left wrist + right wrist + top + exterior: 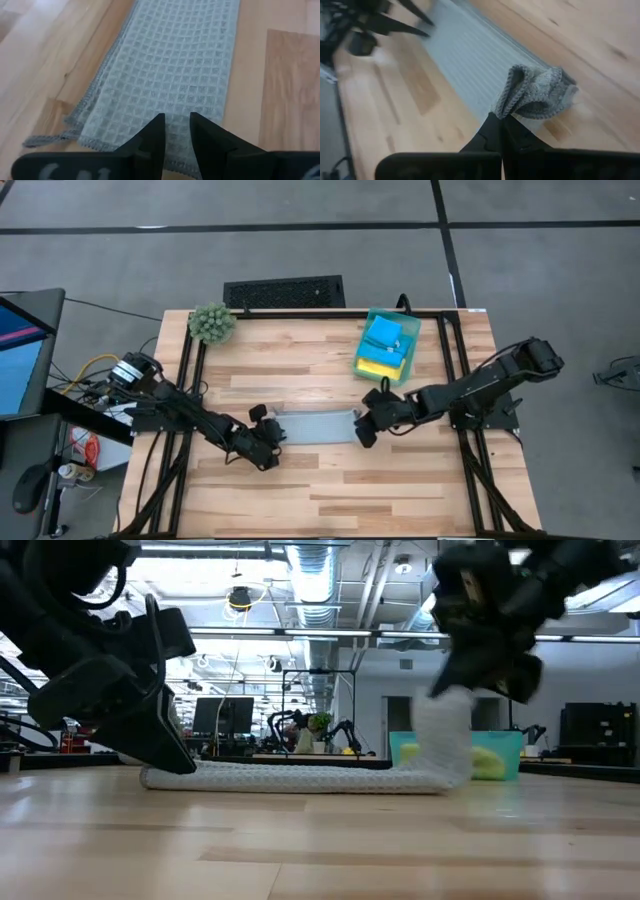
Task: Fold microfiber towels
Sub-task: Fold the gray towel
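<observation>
The pale grey towel (318,426), a limp waffle-weave strip with stitched edges, lies flat along the middle of the wooden table (330,500), with bare planks between it and the near edge. The left gripper (176,131) sits low at the strip's left end, its fingers a little apart over the cloth without pinching it. The right gripper (499,125), fingers clamped together, lifts the bunched right end off the boards. Toward the far edge stand a translucent green bin (410,345) holding blue and yellow towels and a fuzzy green plant (211,322) at the far left corner.
</observation>
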`<state>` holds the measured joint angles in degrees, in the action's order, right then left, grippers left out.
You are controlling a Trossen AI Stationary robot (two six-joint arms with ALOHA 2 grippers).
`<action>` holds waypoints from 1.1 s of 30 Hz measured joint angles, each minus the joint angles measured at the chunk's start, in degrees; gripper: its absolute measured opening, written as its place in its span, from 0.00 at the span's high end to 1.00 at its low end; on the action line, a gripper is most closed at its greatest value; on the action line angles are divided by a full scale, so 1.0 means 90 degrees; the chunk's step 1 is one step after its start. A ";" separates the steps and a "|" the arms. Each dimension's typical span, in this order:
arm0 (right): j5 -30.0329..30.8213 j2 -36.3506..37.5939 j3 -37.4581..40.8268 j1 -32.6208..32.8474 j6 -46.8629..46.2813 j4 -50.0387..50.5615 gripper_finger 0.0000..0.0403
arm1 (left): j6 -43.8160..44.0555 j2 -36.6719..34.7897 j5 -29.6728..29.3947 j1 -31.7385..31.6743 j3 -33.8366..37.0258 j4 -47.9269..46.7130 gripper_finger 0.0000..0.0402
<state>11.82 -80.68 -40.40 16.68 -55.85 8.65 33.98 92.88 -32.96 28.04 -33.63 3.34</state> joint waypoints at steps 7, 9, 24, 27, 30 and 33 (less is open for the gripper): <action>-0.0140 -0.0589 -0.0983 -0.0138 0.0790 -0.0012 0.98 | -0.0232 0.0225 0.0316 -0.0291 -0.0001 0.0503 0.79; -0.0144 -0.0804 -0.1225 -0.0211 0.0969 -0.0025 0.98 | -0.0318 0.0391 0.0448 -0.0385 -0.0003 0.0815 0.79; -0.0704 -0.2534 -0.3040 -0.0657 0.2096 -0.0196 0.97 | -0.0537 0.0938 0.0632 -0.0498 -0.0046 0.1911 0.79; -0.0805 -0.2866 -0.3331 -0.0707 0.2201 -0.0248 0.97 | -0.0535 0.0938 0.0630 -0.0498 -0.0046 0.1916 0.79; -0.0852 -0.3126 -0.3532 -0.0744 0.2263 -0.0229 0.97 | -0.0535 0.0938 0.0615 -0.0496 -0.0044 0.1932 0.79; -0.0870 -0.3332 -0.3604 -0.0802 0.2318 -0.0353 0.97 | -0.0534 0.0938 0.0614 -0.0496 -0.0041 0.1942 0.79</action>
<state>3.99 -110.66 -72.84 9.46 -34.99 5.47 29.17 101.32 -27.43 23.57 -34.00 20.82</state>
